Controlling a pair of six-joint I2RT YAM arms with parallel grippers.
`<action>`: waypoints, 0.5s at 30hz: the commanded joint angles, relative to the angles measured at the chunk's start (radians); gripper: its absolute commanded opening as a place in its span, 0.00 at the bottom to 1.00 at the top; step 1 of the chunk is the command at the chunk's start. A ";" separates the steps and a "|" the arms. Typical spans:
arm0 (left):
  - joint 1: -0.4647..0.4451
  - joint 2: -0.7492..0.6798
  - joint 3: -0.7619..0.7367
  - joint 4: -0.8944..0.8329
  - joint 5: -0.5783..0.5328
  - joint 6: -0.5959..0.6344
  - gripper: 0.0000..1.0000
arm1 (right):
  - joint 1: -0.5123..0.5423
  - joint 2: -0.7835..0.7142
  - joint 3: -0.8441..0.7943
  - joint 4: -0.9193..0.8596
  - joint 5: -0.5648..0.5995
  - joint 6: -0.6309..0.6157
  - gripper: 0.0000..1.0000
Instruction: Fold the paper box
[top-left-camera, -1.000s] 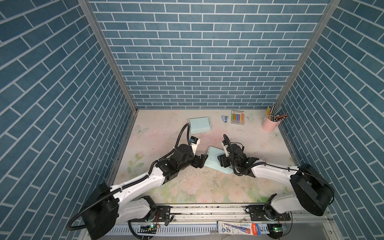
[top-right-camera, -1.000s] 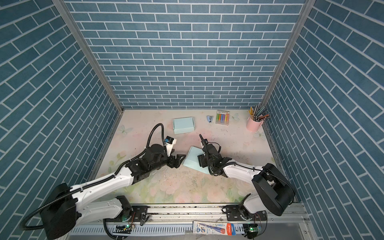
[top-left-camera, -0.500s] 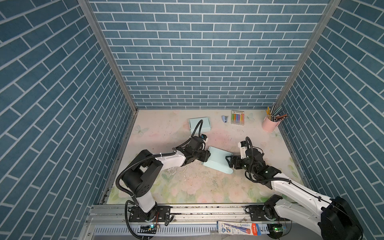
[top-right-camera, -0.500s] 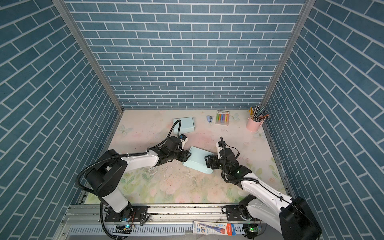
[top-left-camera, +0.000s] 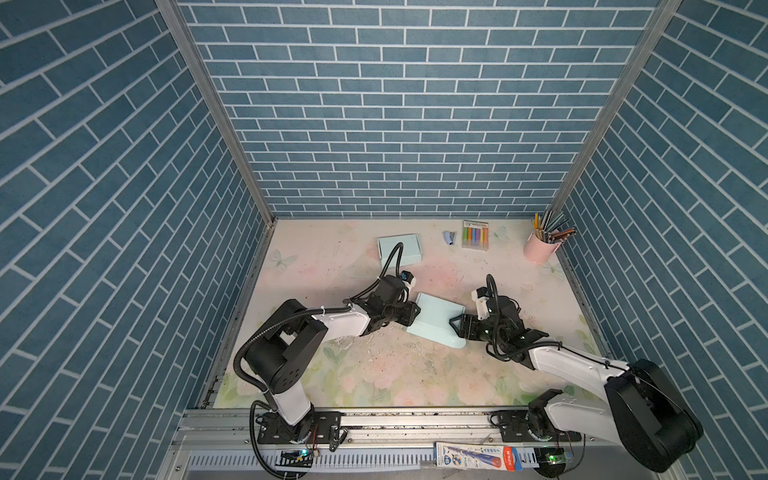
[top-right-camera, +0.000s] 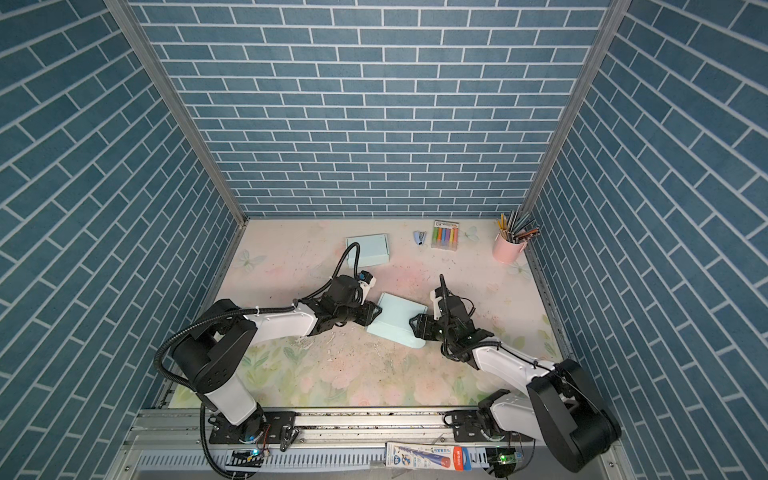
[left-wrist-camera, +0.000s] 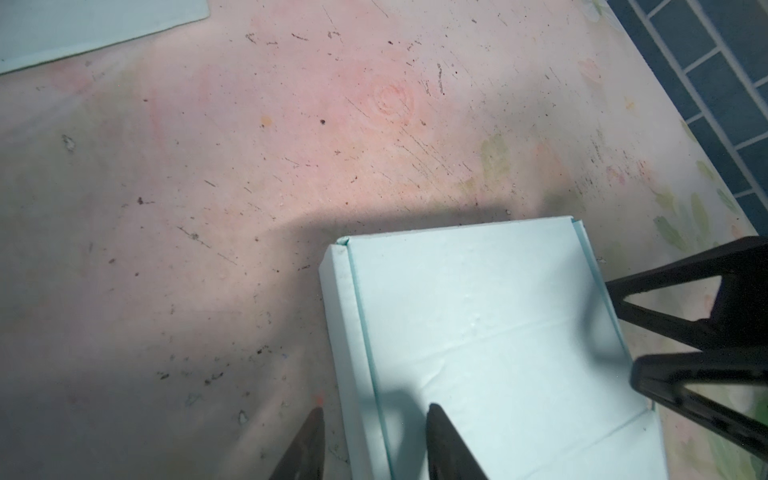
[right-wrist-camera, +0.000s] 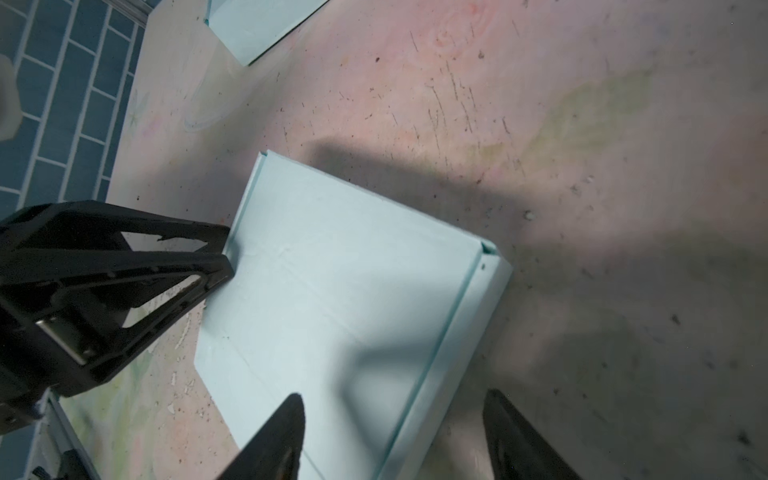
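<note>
Bracketing box (top-left-camera: 436, 320): left gripper (left-wrist-camera: 374, 415), right gripper (right-wrist-camera: 392, 401), jaws part-open astride opposite flaps (left-wrist-camera: 353, 332), nothing pinched, front flap still out.

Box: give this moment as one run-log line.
box: partly folded | left gripper: open, astride one side flap | right gripper: open, astride opposite flap

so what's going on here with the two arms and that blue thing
A pale blue paper box in the middle is being folded by the robot. The left tool and the right tool are at opposite sides of it, each with open jaws straddling a creased side flap, nothing clamped yet. The box looks mostly formed, its front flap not closed up. A second pale blue box lies untouched farther back.
</note>
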 joint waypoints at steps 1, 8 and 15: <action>-0.014 -0.016 -0.024 0.013 0.010 -0.015 0.37 | -0.006 0.070 0.080 0.004 -0.029 -0.084 0.60; -0.042 -0.069 -0.076 0.026 0.004 -0.052 0.28 | -0.006 0.202 0.132 0.050 -0.083 -0.132 0.57; -0.040 -0.067 -0.081 -0.017 -0.060 -0.055 0.27 | -0.016 0.163 0.123 0.020 -0.032 -0.139 0.71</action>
